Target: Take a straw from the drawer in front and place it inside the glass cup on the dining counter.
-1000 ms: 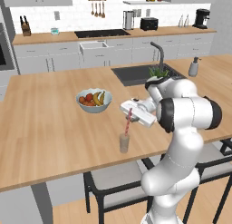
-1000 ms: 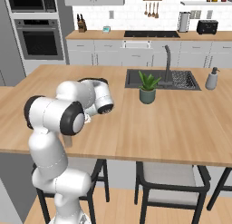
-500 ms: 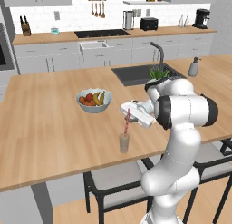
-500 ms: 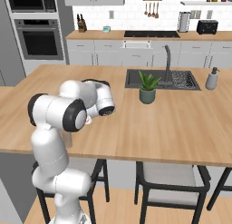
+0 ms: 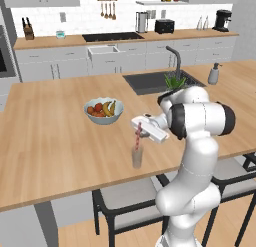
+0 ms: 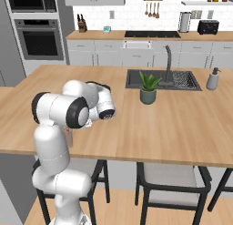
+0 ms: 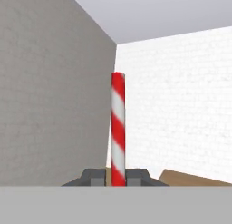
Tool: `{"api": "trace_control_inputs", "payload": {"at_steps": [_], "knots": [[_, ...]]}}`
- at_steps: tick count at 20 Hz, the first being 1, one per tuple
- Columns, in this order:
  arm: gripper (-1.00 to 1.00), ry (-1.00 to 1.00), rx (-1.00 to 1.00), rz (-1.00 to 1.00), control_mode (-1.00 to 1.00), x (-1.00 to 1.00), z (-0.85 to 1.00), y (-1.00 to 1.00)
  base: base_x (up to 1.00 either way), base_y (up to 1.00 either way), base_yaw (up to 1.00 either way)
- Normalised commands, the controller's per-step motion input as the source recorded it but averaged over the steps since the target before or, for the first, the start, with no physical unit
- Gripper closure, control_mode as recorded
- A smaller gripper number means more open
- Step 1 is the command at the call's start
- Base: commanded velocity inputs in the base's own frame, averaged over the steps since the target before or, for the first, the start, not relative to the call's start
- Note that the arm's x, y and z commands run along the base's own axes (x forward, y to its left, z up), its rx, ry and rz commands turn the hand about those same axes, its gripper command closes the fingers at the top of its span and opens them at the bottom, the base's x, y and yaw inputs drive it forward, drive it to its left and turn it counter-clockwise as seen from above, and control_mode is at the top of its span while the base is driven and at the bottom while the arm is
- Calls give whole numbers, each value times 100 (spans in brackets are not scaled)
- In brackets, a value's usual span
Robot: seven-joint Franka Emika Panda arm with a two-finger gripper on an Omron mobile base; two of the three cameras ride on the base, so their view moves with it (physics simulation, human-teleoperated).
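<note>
We are holding the straw (image 5: 138,136) in the gripper (image 5: 141,128), jaws pinched tight on it; in the hand view the red-and-white stripes rise straight up between the two dark fingertips (image 7: 94,177). From the left base view the straw is hanging almost upright above the glass cup (image 5: 137,156), its lower end at or just inside the rim; we cannot tell how deep it is sitting. The cup is standing on the dining counter (image 5: 50,141), near the front edge, with the fruit bowl (image 5: 103,111) well behind it.

Step in hand, as we are judging it: lowering and letting go. To do it well we are thinking of keeping the straw vertical and centred over the mouth, easing down until the lower end is well below the rim, then opening slowly so it leans against the wall rather than tipping out. The straw is tall against the cup, so a high release looks risky.

Materials: straw thin, rigid-looking, smooth, spiral-banded. Cup translucent, greyish, straight-sided, light enough to nudge over, we are guessing. Counter pale wood, matte, flat. Bowl pale, rounded, holding fruit.
</note>
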Motion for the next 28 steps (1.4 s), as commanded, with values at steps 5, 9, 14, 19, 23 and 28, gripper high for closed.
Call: {"api": "trace_control_inputs", "payload": {"at_steps": [5, 9, 14, 19, 23, 28], "knots": [[100, 3, 0, -2, -100, 4, -20, 15, 0, 0, 0], [100, 2, -3, -4, -100, 0, -24, 1, 0, 0, 0], [100, 0, -6, -6, -100, 0, -12, 0, 0, 0, 0], [-100, 0, -7, -6, -100, 0, -1, 0, 0, 0, 0], [-100, 0, -5, -7, -100, -7, 1, 0, 0, 0, 0], [-100, -3, -2, -6, -100, -11, 47, 0, 0, 0, 0]]}}
